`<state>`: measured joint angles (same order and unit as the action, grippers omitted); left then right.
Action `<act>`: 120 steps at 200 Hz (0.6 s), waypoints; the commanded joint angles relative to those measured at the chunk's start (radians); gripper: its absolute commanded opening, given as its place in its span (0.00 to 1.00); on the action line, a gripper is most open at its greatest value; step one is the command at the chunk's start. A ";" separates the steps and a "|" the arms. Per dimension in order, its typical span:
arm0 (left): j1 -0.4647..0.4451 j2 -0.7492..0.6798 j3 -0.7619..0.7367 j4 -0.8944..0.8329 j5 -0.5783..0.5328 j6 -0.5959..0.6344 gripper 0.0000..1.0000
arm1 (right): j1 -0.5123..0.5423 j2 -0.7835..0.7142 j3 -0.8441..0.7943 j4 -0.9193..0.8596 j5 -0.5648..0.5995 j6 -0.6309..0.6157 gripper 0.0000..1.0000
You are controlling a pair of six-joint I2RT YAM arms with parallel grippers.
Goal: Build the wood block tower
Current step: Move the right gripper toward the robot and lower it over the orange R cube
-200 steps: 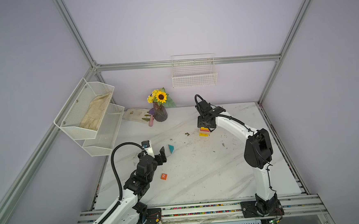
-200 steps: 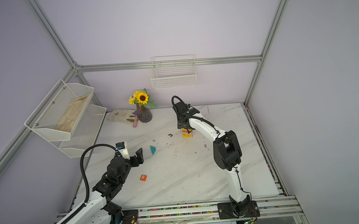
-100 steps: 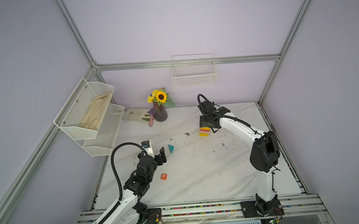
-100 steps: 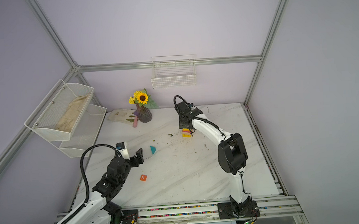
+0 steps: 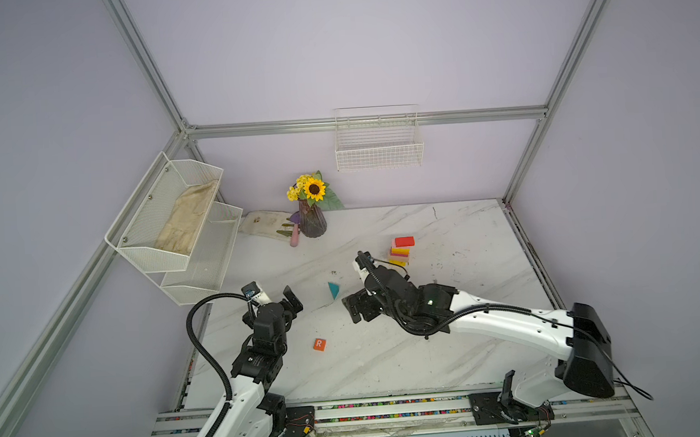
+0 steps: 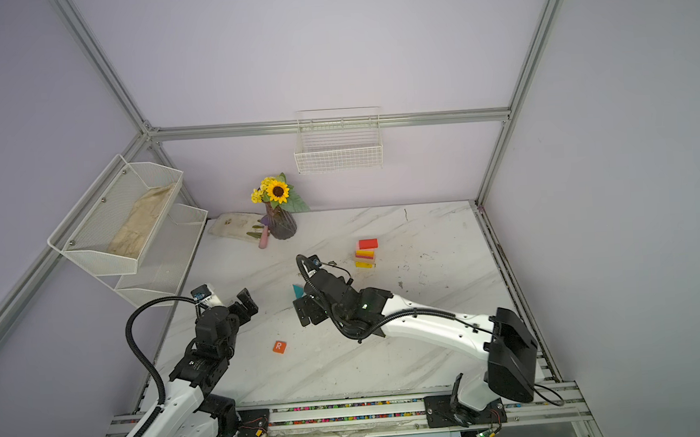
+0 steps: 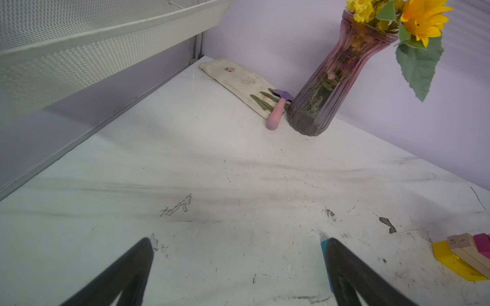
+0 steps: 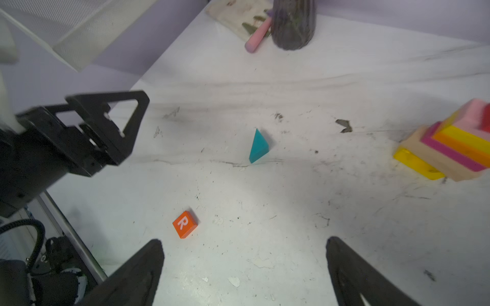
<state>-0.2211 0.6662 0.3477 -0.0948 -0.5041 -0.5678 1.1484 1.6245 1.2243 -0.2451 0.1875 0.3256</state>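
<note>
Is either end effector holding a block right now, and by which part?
Nothing is held: left end effector and right end effector are open and empty.

We find the tower [image 5: 402, 250] toward the back of the counter [image 5: 391, 371], right of centre. In front and left of it the triangle block [image 5: 334, 289] lies between the left gripper [image 5: 282, 300] and the right gripper [image 5: 349, 309]. Further forward sits the R cube [image 5: 319, 344]. The vase [image 5: 312, 224] stands at the back left.
</note>
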 commanded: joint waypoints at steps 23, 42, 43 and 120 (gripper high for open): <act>0.102 -0.032 -0.042 -0.045 0.051 -0.094 1.00 | 0.069 0.272 0.080 0.131 -0.147 -0.076 0.85; 0.116 -0.042 -0.048 -0.043 0.067 -0.097 1.00 | 0.069 0.329 0.088 0.160 -0.169 -0.101 0.85; 0.116 -0.043 -0.049 -0.043 0.067 -0.097 1.00 | 0.069 0.332 0.087 0.162 -0.170 -0.103 0.85; 0.121 -0.050 -0.056 -0.030 0.081 -0.093 1.00 | 0.069 0.432 0.130 0.171 -0.222 -0.183 0.78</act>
<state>-0.1081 0.6235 0.3279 -0.1524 -0.4324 -0.6468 1.2190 2.0293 1.3239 -0.0891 -0.0158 0.1894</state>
